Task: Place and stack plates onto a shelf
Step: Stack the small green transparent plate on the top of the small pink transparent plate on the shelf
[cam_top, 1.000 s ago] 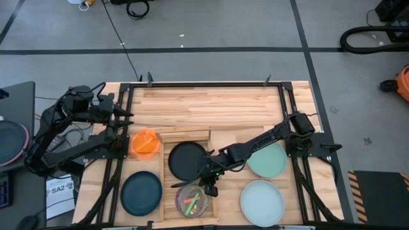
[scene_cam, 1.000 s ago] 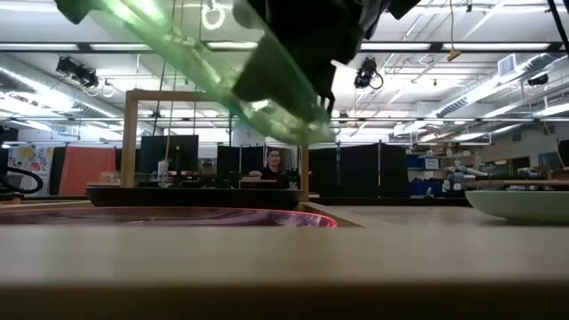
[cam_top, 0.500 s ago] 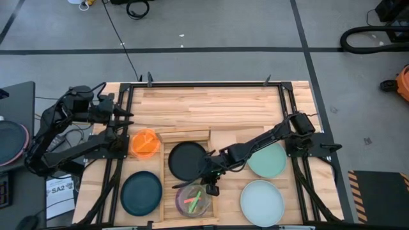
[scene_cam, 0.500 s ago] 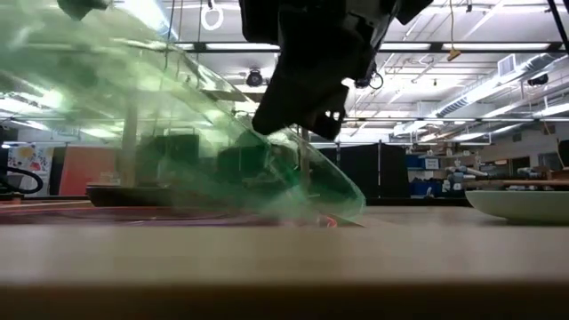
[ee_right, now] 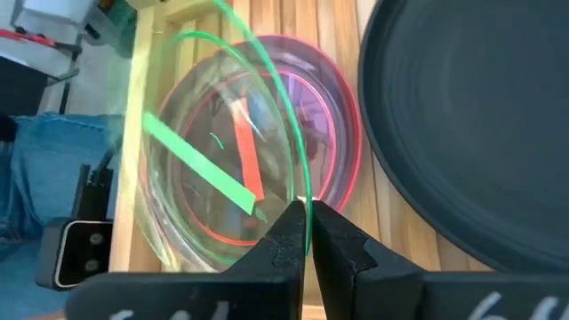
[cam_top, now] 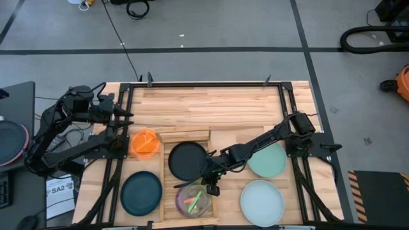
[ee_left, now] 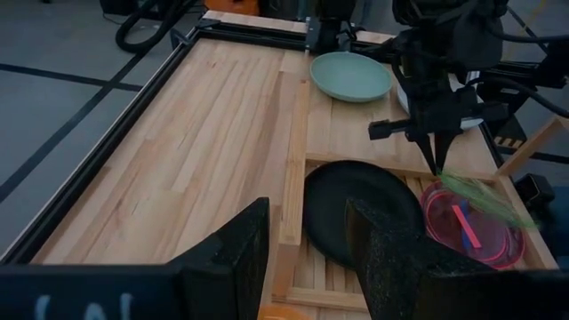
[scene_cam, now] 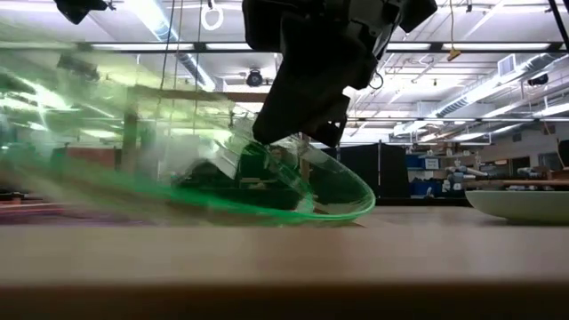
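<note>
right gripper (ee_right: 307, 233) pinching green plate (ee_right: 209, 173) rim, tilted over purple plate (ee_right: 333, 133) on shelf (cam_top: 167, 185)

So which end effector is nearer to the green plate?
The right end effector: it is at the green plate rim, over the tray. The left end effector is far off, near the table's back left edge.

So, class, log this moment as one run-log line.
right gripper: fingers pinch green plate rim, over purple plate | shelf: black plate | left gripper: waiting

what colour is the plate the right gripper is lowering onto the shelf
Translucent green plate, pinched by the right gripper; clearest in the right wrist view.
</note>
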`<state>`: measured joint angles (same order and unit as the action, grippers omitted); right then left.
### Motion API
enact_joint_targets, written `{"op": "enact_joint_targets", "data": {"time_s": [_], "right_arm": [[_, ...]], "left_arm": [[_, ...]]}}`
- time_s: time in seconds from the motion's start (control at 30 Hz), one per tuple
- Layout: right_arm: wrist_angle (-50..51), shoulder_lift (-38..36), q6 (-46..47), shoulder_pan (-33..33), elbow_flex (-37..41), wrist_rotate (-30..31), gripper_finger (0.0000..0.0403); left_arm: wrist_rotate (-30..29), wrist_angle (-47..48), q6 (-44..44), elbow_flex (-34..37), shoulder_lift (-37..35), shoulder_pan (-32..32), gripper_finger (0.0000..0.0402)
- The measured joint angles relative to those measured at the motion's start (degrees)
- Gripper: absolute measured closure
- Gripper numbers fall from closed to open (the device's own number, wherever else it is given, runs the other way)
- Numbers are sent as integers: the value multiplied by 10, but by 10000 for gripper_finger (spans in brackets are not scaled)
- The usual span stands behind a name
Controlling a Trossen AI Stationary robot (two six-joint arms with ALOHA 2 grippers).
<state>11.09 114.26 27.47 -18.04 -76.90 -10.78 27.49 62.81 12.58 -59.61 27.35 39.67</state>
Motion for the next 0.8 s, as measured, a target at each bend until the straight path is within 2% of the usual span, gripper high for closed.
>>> {"op": "enact_joint_targets", "data": {"time_s": [0.4, 0.8], "right_arm": [[-3, 0, -2, 0, 0, 8, 358], [-24, 0, -2, 0, 0, 7, 271]], "left_arm": [[0, 0, 0, 0, 0, 0, 246], [0, 0, 0, 0, 0, 0, 246]]}}
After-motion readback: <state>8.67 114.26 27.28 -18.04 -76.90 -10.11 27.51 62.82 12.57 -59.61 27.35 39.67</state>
